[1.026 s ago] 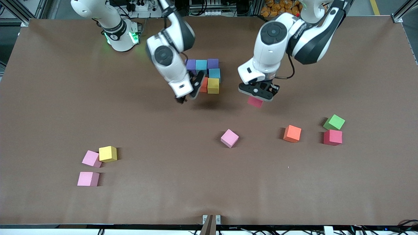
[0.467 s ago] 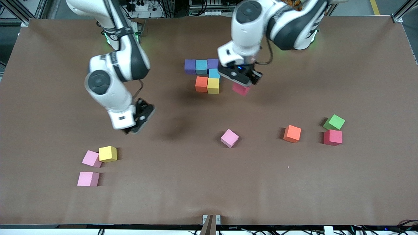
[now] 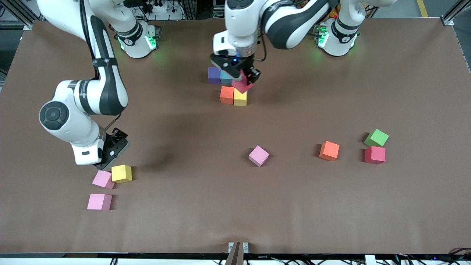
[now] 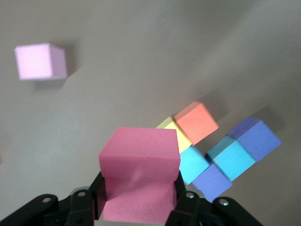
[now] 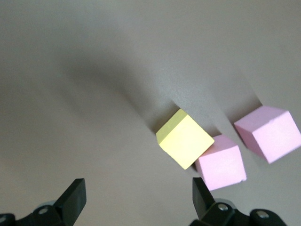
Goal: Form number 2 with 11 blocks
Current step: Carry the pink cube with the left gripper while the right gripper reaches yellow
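Rose-red matte foam cube [image 3: 241, 85], clenched in the left gripper [image 3: 244, 78], hangs over the unfinished digit [image 3: 233, 85] for placement; right gripper [image 3: 110, 156], jaws spread, hovers above the loose yellow cube [image 3: 121, 173], probably next.

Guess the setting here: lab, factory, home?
Probably a robotics lab: two Franka arms bolted at one brown table, aluminium framing and cables along its edge, foam blocks as props.
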Controlling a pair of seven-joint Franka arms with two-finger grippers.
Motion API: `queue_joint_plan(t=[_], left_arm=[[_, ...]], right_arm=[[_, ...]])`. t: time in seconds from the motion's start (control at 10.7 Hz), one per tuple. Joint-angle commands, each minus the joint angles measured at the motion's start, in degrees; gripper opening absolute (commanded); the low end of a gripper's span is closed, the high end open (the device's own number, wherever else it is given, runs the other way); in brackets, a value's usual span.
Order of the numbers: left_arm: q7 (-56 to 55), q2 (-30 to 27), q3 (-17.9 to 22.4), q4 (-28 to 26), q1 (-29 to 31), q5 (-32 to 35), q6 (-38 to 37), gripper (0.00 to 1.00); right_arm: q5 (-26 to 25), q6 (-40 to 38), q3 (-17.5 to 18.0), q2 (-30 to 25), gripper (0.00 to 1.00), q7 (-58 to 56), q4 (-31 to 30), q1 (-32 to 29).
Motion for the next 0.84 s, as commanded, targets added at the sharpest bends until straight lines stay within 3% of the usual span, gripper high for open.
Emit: queue_joint_plan(t=[0.0, 0.09, 0.28, 0.47, 0.75], left_arm=[[0.16, 8.90, 10.69, 10.44, -14.80, 2.59, -1.45, 0.10], [0.25, 11.63, 16.92, 13.61, -21.66, 1.46, -1.62, 0.10], [0.86, 14.46, 23.73, 15.83, -30.22, 0.84, -1.71, 0.10], [6.81, 16.65, 27.25, 17.32, -34.80, 0.75, -1.62, 0.10], [14.47, 19.29, 29.73, 19.43, -37.28, -2.05, -0.84, 0.09]], right_arm=[[4.31, -0.47, 0.74, 6.35, 1.00, -15.96, 5.94, -2.95], [5.28, -0.56, 0.74, 9.42, 1.00, -23.69, 8.65, -4.53], [9.93, -0.56, 0.83, 15.31, 1.00, -39.16, 13.40, -6.46], [13.63, -0.82, 5.46, 19.72, 1.00, -49.83, 20.25, -12.60], [14.08, -0.73, 9.96, 21.40, 1.00, -53.47, 21.87, -18.07]])
